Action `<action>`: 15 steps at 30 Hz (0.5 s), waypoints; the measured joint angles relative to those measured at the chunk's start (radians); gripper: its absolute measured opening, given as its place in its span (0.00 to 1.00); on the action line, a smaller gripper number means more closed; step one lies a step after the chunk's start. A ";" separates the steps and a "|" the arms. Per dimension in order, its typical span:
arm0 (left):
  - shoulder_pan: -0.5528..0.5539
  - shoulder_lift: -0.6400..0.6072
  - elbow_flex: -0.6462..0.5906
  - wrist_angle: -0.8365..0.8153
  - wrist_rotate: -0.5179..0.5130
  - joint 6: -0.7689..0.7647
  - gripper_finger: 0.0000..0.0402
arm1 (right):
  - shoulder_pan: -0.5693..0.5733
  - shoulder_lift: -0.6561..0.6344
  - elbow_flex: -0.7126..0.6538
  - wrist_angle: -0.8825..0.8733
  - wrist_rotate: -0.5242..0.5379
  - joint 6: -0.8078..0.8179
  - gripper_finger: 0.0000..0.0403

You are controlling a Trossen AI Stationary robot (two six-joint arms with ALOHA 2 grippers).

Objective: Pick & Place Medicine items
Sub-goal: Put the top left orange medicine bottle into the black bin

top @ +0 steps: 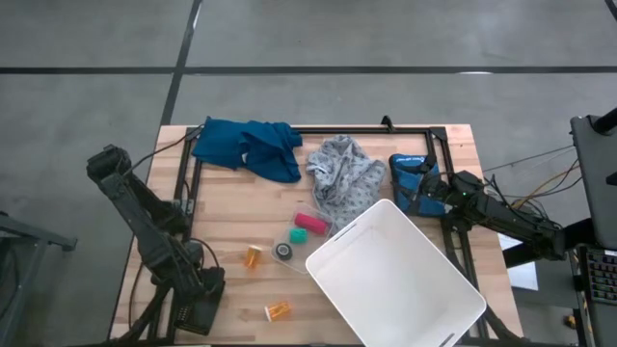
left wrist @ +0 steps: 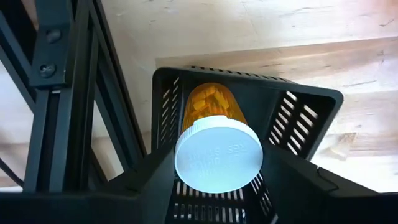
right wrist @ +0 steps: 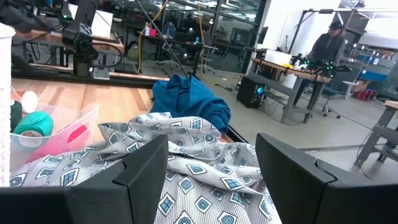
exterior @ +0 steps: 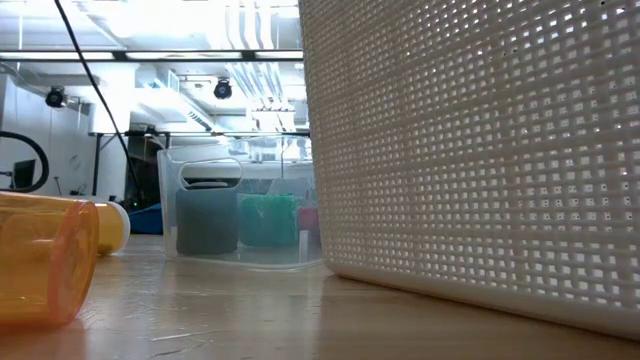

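An orange pill bottle [left wrist: 210, 102] with a white cap sits between the fingers of my left gripper [left wrist: 219, 186], which is shut on it above a black slotted basket [left wrist: 305, 109] at the table's near left corner [top: 198, 310]. Two more orange bottles lie on their sides on the wood, one [top: 253, 256] mid-table and one [top: 278, 310] near the front edge. My right gripper [right wrist: 211, 171] waits open and level beside the grey patterned cloth [right wrist: 186, 168], at the table's right [top: 416, 185]. My left gripper pinches the bottle between its two fingers at the white cap's rim [left wrist: 181, 163]. The fingers come from above, pointing down. The bottle stands cap up, its orange body reaching down inside the black basket; the cap hides whether its bottom rests on the basket's floor.
A big white mesh basket [top: 395, 275] fills the near right of the table. A clear tray [top: 307, 229] with pink, teal and dark rolls stands mid-table. A blue cloth [top: 246, 146] lies at the far edge. A black frame post [left wrist: 56, 93] runs close beside the black basket.
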 joint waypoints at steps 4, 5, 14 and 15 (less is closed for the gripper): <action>0.000 0.000 -0.025 0.026 0.002 0.001 0.56 | 0.000 0.000 0.000 0.000 0.000 0.000 0.60; -0.001 0.000 -0.031 0.031 0.006 0.001 0.56 | 0.000 0.000 0.000 0.000 0.000 0.000 0.60; -0.002 0.000 -0.054 0.043 0.019 0.004 0.56 | 0.001 0.000 0.000 0.000 0.000 0.000 0.60; -0.002 0.000 -0.054 0.043 0.019 0.004 0.56 | 0.001 0.000 0.000 0.000 0.000 -0.002 0.60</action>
